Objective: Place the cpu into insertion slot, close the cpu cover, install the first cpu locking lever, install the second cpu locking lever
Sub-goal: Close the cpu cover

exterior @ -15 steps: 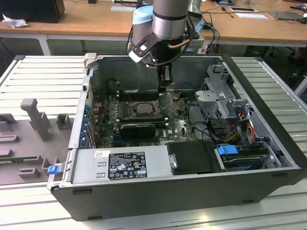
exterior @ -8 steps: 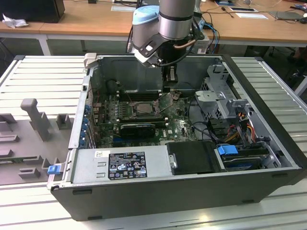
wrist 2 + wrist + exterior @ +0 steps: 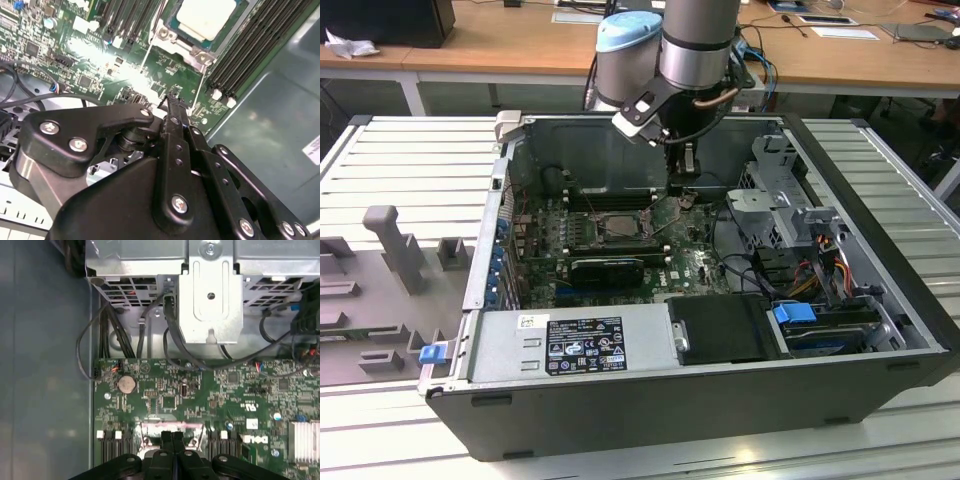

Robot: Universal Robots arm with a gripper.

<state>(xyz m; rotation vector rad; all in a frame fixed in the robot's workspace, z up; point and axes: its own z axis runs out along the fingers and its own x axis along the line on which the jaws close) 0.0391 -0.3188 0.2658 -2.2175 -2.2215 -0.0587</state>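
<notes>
Since the small square cpu (image 3: 206, 17) with the pale silvery face is already sitting in the dark-framed square insertion slot (image 3: 605, 238), and the thin grey metal cpu cover (image 3: 182, 44) looks folded down around it, I'd call this the lever stage. The black two-fingered hand (image 3: 171, 101) has its fingers pressed together with nothing visibly pinched between them (the tip sits against busy board clutter, so I won't swear to it). It hangs low inside the open grey computer case (image 3: 880, 230), with the socket just beyond its fingertips. One thin silvery wire locking lever (image 3: 199, 87) runs from the socket corner to right beside the tip.

To do this well, I'd catch the lever near its free end rather than the hinge, then press it down and sideways under its catch. I'd also stay off the long black memory slots (image 3: 250, 45) flanking the socket.

Writing-wise, there's a black-and-white sticker (image 3: 583, 345) on the grey metal power supply box (image 3: 510, 345), a white label (image 3: 312, 146) on the case wall beside the hand, and white print on the green board (image 3: 200, 390). I'm not reading any of it out.
</notes>
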